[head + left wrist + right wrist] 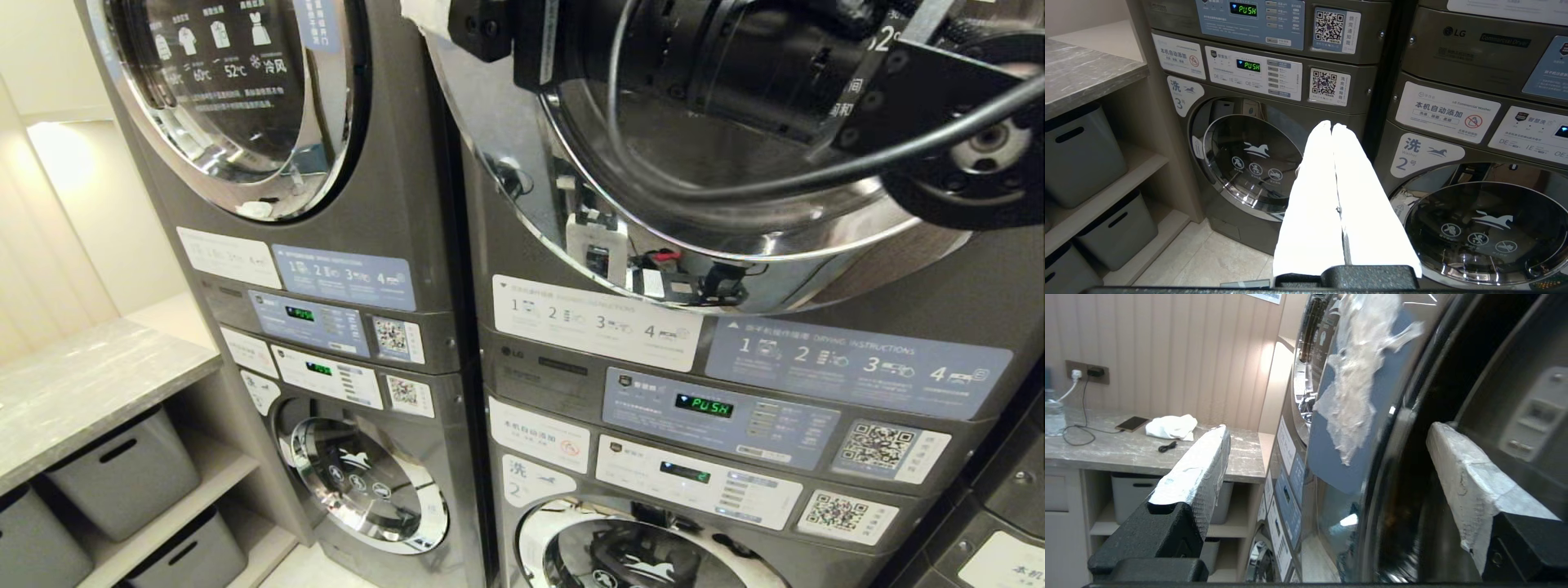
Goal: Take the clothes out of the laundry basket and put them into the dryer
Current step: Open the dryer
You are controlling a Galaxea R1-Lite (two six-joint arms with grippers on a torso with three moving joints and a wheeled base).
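The right gripper (1327, 457), its tape-wrapped fingers spread wide, straddles the edge of the round chrome-rimmed dark glass dryer door (1372, 428): one finger lies outside it, the other inside, so the door rim itself fills the gap between them. In the head view the black right arm (735, 57) and its looping black cable (816, 175) cross in front of that door and block most of the approach to it. Open air lies on the outer side, above the grey marble-pattern countertop (1126, 449). Lower down, the left gripper (1333, 130), fingers pressed together, faces the closed round glass washer doors (1253, 163), with bare pale tiled floor (1216, 257) below.
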